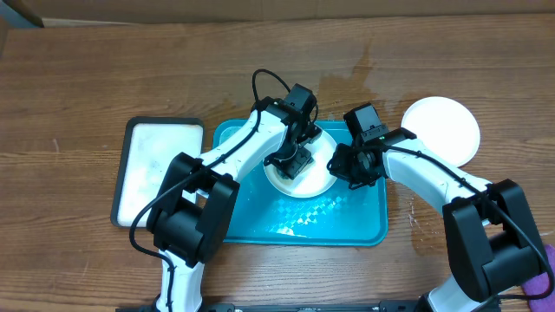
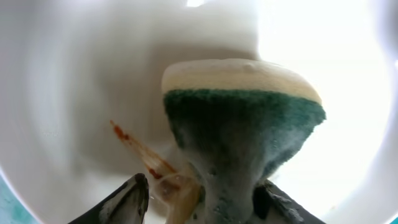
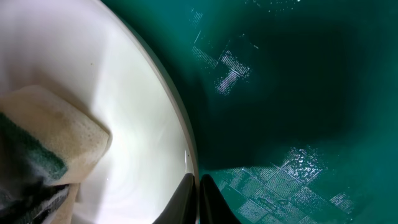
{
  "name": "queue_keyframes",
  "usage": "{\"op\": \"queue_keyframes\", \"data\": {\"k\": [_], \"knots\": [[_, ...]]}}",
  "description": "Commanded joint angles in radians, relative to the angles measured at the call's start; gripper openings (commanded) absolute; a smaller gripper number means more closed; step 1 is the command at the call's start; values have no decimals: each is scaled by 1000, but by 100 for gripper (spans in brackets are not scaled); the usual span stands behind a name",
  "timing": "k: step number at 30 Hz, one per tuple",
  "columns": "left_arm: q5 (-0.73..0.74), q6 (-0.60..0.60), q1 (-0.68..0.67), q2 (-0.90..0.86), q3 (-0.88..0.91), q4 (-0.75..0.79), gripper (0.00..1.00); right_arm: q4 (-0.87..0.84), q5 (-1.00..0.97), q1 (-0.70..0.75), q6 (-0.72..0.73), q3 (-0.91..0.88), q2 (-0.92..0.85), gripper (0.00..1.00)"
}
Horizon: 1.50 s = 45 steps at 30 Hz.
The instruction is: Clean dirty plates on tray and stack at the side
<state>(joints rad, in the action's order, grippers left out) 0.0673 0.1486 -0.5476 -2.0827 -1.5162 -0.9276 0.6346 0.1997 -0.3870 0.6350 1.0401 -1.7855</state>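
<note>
**Operator:** Overhead view. Where is the teal tray (image 1: 347,225)?

**Technician:** It sits at the middle of the tabletop (image 1: 130,69), toward the near edge. One white plate (image 1: 316,184) lies in the tray's far half. A second white plate (image 1: 440,130) lies on the tabletop beyond the tray's far right corner, clear of it. A white tray (image 1: 160,165) with a black rim lies just beside the teal tray's left edge. A wet patch (image 1: 347,78) marks the wood past the far edge.

**Operator:** Arm positions?

**Technician:** The left gripper (image 1: 293,163) is over the plate in the tray. The right gripper (image 1: 340,165) is at that plate's right rim.

**Operator:** Left wrist view. State of the jaws?

**Technician:** The jaws pinch a sponge (image 2: 242,112), green scouring layer toward the camera, pale foam layer beyond it. The sponge is squeezed narrow between the jaws and its far end is against the plate's surface. An orange smear (image 2: 134,144) runs across the plate to the left of the sponge.

**Operator:** Right wrist view?

**Technician:** The jaws are pressed together on the plate's rim, one on the plate side and one on the tray side. The tray floor is wet and reflective. The sponge shows at the lower left, resting on the plate.
</note>
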Motion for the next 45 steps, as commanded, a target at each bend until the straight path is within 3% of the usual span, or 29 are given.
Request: {"op": "queue_keyframes", "data": {"k": [1, 8, 9, 12, 35, 45], "knots": [[12, -14, 4, -17, -23, -1, 54, 2, 3, -6, -11, -6, -1, 4], [28, -14, 4, -18, 11, 28, 48, 2, 3, -6, -13, -6, -1, 4], [28, -14, 4, -18, 22, 38, 40, 2, 3, -6, -13, -6, -1, 4], [29, -14, 4, -18, 39, 43, 4, 2, 3, -6, -13, -6, -1, 4], [211, 32, 3, 3, -31, -90, 4, -1, -4, -6, -13, -6, -1, 4], [188, 37, 3, -7, 95, 23, 4, -2, -4, -6, -13, -6, -1, 4]]}}
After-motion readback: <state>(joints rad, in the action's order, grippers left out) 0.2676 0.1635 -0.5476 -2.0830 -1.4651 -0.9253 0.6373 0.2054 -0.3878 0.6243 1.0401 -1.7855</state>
